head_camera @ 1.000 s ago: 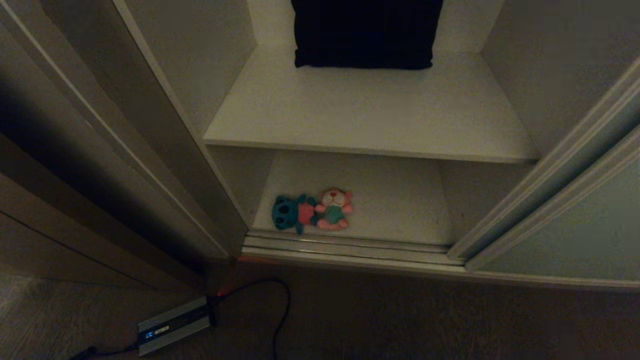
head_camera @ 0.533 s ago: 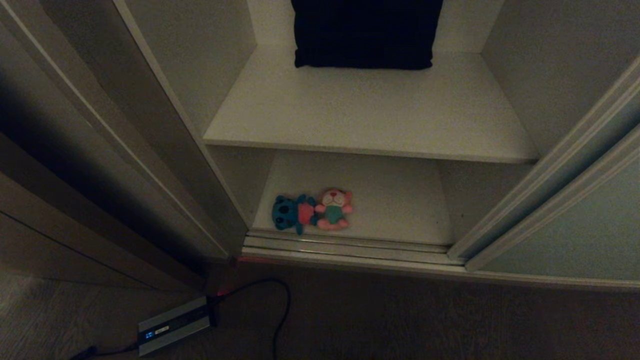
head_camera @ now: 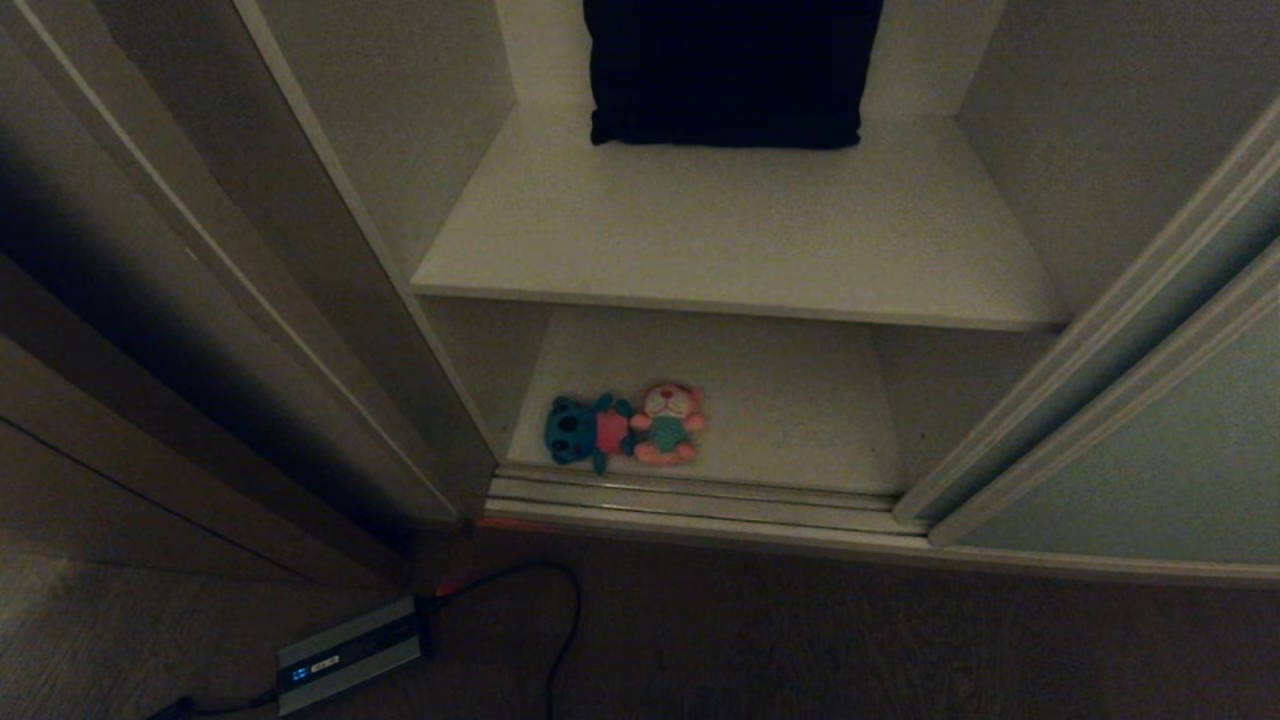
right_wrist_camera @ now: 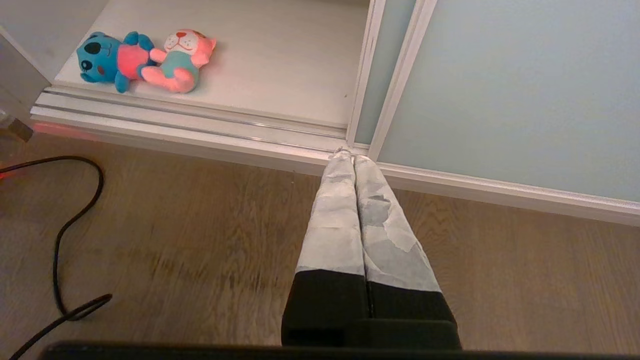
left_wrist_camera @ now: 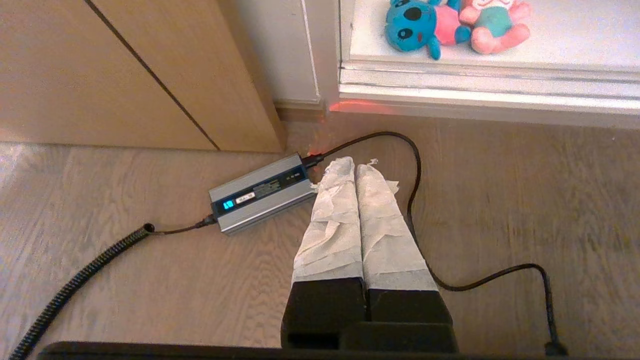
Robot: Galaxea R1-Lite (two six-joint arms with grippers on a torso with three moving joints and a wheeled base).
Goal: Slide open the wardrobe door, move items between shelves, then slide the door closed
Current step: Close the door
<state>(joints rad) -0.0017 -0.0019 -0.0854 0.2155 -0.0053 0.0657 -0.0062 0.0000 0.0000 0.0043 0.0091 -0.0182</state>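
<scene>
Two plush toys are lying side by side, touching, on the bottom shelf (head_camera: 780, 400) of the wardrobe, near its front left corner and just behind the ribbed floor track (head_camera: 690, 495): a teal-blue toy (head_camera: 583, 431) in a pink shirt and a pink toy (head_camera: 668, 425) in a teal shirt. One upper shelf (head_camera: 740, 230) is carrying only a dark folded cloth (head_camera: 735, 70) at its back, with its front half bare. One sliding wardrobe door (head_camera: 1150, 450) is standing pushed to the right, leaving the bay exposed.

Grippers: the left gripper (left_wrist_camera: 356, 165) is hanging over the wood floor with its wrapped fingers pressed together and holding nothing; the right gripper (right_wrist_camera: 348, 156) is hanging likewise, fingers together and empty, its tips pointing toward the door frame's lower corner. Neither is showing in the head view.

Floor items: a grey power adapter (left_wrist_camera: 260, 192) and its black cable (left_wrist_camera: 415, 175) are lying just ahead of the left gripper.

Hazards, as judged: the toys are touching, so a grasp on one is likely dragging the other or knocking it onto the track, where it would be jamming the door on closing. Soft plush is liable to slip from narrow fingers during the lift. An arm reaching low is risking a snag on the cable, and the upper shelf's front edge is overhanging the reach path.
</scene>
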